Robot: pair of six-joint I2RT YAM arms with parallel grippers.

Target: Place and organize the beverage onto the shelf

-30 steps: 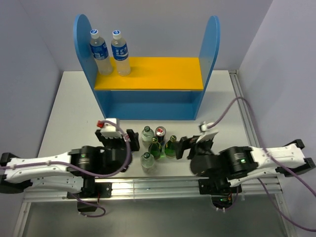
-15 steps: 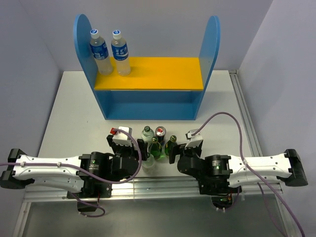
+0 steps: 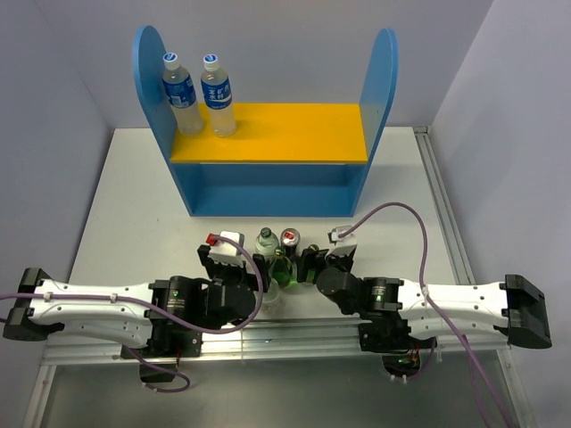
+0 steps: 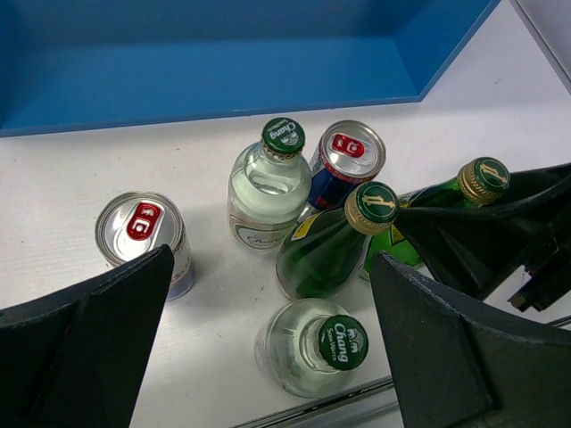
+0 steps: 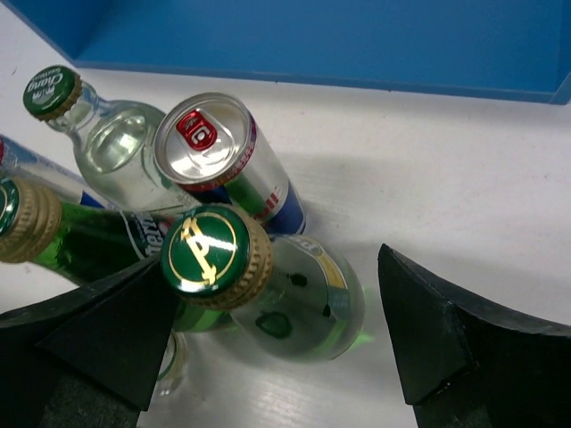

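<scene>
Overhead view of a white table [image 3: 134, 196]. At its far side stands the blue shelf [image 3: 379, 80], its yellow upper board holding two water bottles [image 3: 217, 94] at the left end; the lower tier looks empty. The rest of the drinks [image 3: 281, 259] stand in a tight cluster between the two arms and just in front of the shelf.

The left gripper [image 4: 270, 267] hangs over the cluster with its jaws wide open, holding nothing. Below it are a silver can [image 4: 143, 227] on the left, a clear bottle [image 4: 317, 352] nearest, and a green bottle [image 4: 335, 241] in the middle.

The right gripper [image 5: 277, 267] is also open and holds nothing. Its jaws stand on either side of a gold-capped green bottle [image 5: 217, 254], with a blue and silver can [image 5: 203, 138] just behind it.

The step in hand appears to be picking up: the right gripper is lined up on that green bottle. Next it likely needs to close on the bottle and lift it straight up, since neighbours crowd it closely, then carry it to the shelf. The two grippers work very near each other, so their moves need care.
</scene>
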